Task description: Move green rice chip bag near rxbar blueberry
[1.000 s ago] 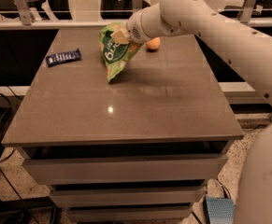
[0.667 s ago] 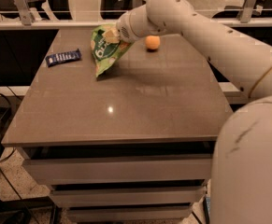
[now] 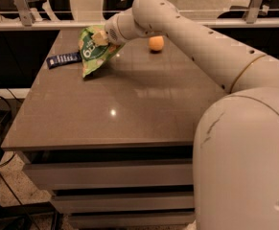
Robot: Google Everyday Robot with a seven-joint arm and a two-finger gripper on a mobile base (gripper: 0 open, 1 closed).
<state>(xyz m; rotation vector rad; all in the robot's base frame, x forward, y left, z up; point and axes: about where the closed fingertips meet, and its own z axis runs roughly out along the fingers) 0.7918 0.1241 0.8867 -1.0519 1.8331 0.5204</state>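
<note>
You see the robot's pale arm [image 3: 201, 47] reaching from the near right across the brown worktop [image 3: 129, 104] to its far left part. The green rice chip bag [image 3: 92, 56] hangs tilted there, and you cannot tell whether its lower tip touches the surface. The gripper [image 3: 100, 36] has its fingers clamped on the bag's upper edge. An orange ball [image 3: 156, 43] sits farther right, well apart. The rxbar blueberry [image 3: 63, 59] lies flat just left of the bag.

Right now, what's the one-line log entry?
gripper: shut on green rice chip bag top, above far end of table | bag: tilted, close beside rxbar blueberry | release: not yet
</note>
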